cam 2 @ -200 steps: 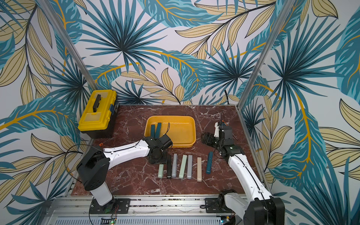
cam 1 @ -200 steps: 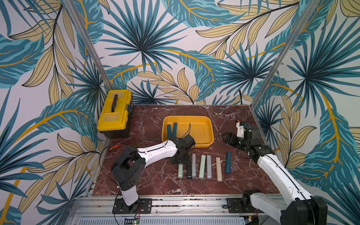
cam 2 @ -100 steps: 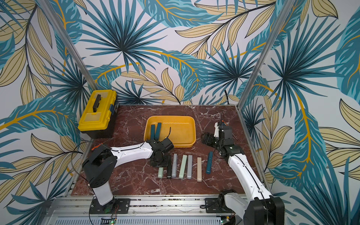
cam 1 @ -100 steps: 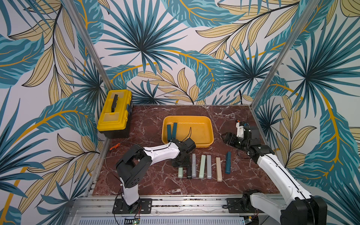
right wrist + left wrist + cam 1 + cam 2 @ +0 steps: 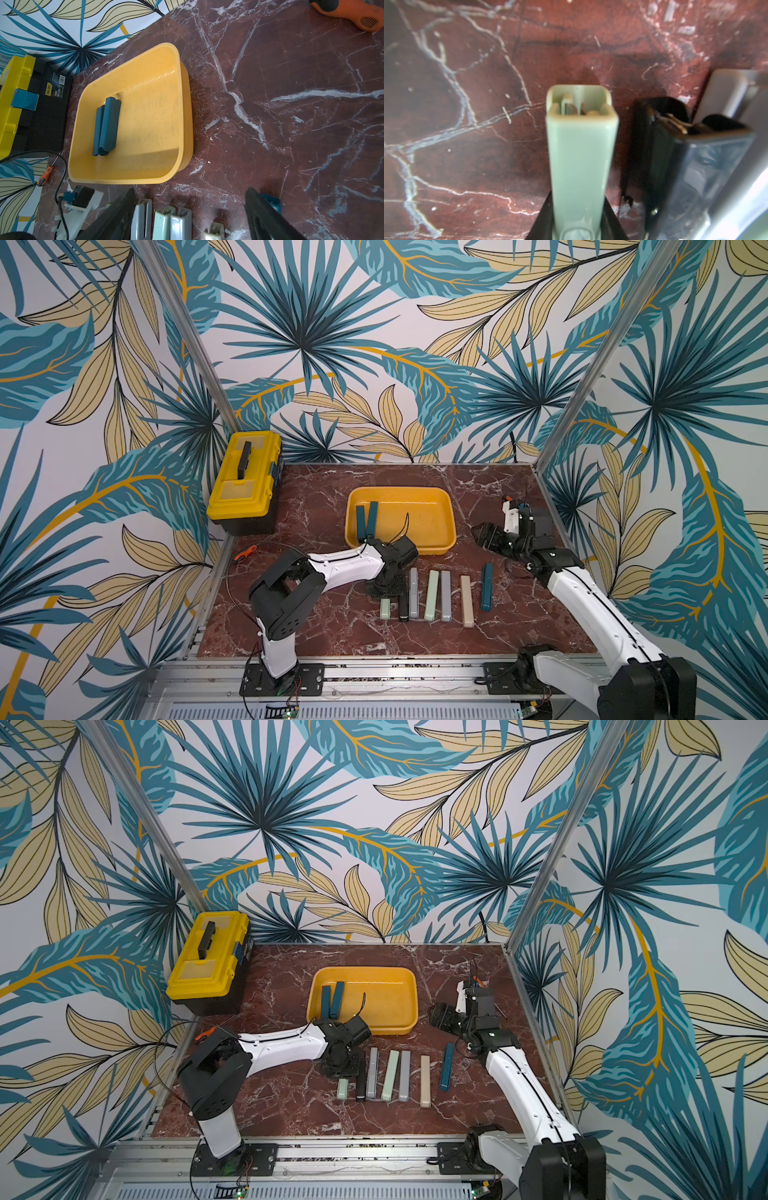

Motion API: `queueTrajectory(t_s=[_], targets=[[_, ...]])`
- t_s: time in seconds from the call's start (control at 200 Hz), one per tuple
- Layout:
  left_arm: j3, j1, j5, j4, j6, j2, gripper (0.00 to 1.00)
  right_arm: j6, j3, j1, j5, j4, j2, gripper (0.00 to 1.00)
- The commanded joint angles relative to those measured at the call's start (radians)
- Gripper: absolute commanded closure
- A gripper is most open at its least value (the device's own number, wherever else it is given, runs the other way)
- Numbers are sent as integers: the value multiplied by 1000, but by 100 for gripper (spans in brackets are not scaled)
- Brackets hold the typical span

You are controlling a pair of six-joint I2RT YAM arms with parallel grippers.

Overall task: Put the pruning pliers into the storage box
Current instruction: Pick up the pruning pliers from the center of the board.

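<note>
table: row of pliers in front of the box. storage box holds two dark teal pliers. my left hand is clamped on the mint green pliers, grip looks off-centre: may swing on lift, knock the black pliers just beside, or catch the box rim. right hand wide, empty.

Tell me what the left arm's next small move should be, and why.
Probably lift straight up. The left gripper is shut on the mint green bar, which lies on the table with a black bar close beside it; a vertical lift should clear that neighbour before carrying toward the yellow tray.
</note>
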Motion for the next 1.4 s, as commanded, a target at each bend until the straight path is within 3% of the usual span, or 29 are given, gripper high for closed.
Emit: queueTrajectory(t_s=[0.0, 0.371, 0.726, 1.067, 1.392], targets=[[4, -4, -2, -19, 11, 2, 89, 4, -22, 8, -3, 10, 10, 16], [86, -3, -42, -158, 32, -89, 89, 11, -20, 12, -7, 34, 32, 16], [364, 29, -72, -337, 114, -94, 86, 17, -15, 14, -9, 54, 40, 16], [713, 161, -88, -401, 287, 114, 85, 19, -15, 14, -18, 67, 40, 16], [891, 244, -62, -362, 339, 299, 85, 8, -34, 13, -3, 44, 19, 16]])
